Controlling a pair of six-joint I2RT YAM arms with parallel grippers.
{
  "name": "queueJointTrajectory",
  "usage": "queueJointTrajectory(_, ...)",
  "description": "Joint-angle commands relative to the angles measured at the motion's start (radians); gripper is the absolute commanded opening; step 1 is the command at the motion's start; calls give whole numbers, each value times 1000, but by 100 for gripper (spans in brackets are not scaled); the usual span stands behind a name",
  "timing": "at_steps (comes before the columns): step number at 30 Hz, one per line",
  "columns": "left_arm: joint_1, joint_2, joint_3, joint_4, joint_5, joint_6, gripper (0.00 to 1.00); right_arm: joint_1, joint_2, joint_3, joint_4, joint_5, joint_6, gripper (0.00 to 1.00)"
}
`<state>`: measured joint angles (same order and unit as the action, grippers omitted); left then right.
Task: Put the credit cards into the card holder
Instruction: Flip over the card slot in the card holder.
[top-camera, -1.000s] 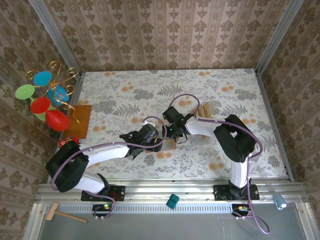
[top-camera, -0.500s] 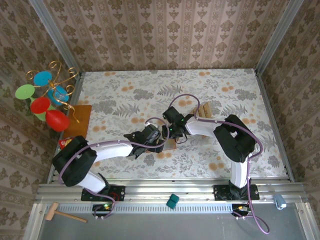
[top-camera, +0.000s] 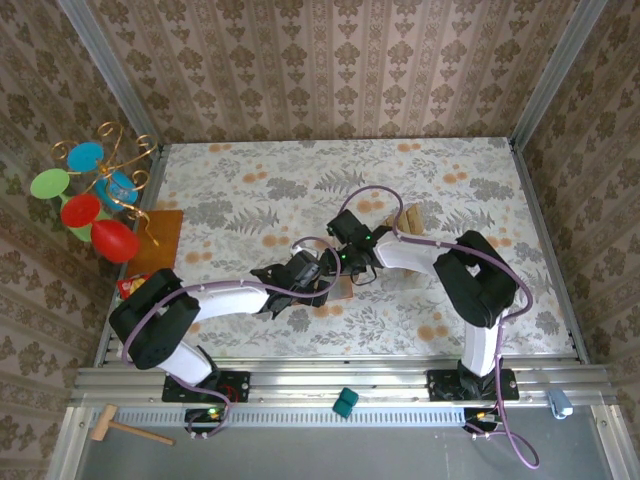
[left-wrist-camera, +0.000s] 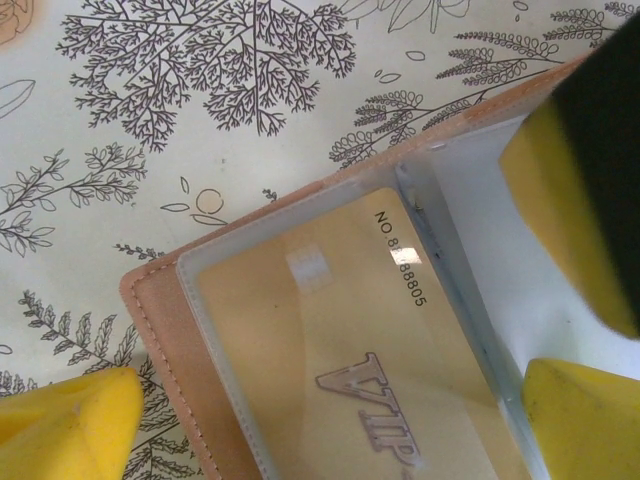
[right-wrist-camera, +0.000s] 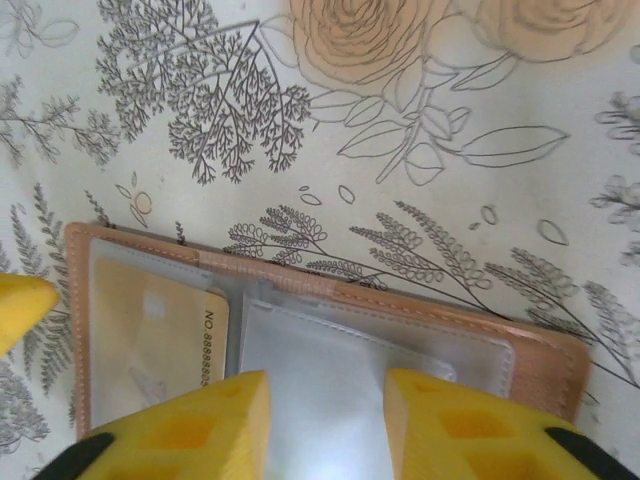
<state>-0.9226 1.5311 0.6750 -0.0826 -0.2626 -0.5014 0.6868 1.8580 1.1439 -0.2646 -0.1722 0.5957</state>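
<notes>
Card holder (right-wrist-camera: 540, 350): lies open near table (top-camera: 450, 180) middle, holds one gold card (left-wrist-camera: 330, 330) inside. Left claw (left-wrist-camera: 320, 415): straddles it, spread wide. Right claw (right-wrist-camera: 325, 420): parted, seemingly released.

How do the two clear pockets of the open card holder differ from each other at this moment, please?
One clear pocket holds a gold credit card marked VIP; the neighbouring pocket shows no card and looks pale. The gap between the right gripper's fingers lies over the neighbouring pocket, while the filled one sits to its side. Both are transparent sleeves in the tan card holder, lying open on the table.
</notes>
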Motion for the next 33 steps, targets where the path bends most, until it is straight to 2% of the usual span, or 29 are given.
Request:
queueJointTrajectory(1,-11,13,-23,9,-12,-16,98,-9,-67,-19,-27,-3,15,42)
queueJointTrajectory(12,-16,7,-28,7,-17,-16,98,-9,-71,-135,67,-24,85,44)
queueJointTrajectory(21,-15,1,-28,3,-19,-15,98,-9,-47,-145,91,-38,96,44)
queueJointTrajectory(33,-16,3,-25,0,-19,-12,98,-4,-61,-150,100,-45,95,38)
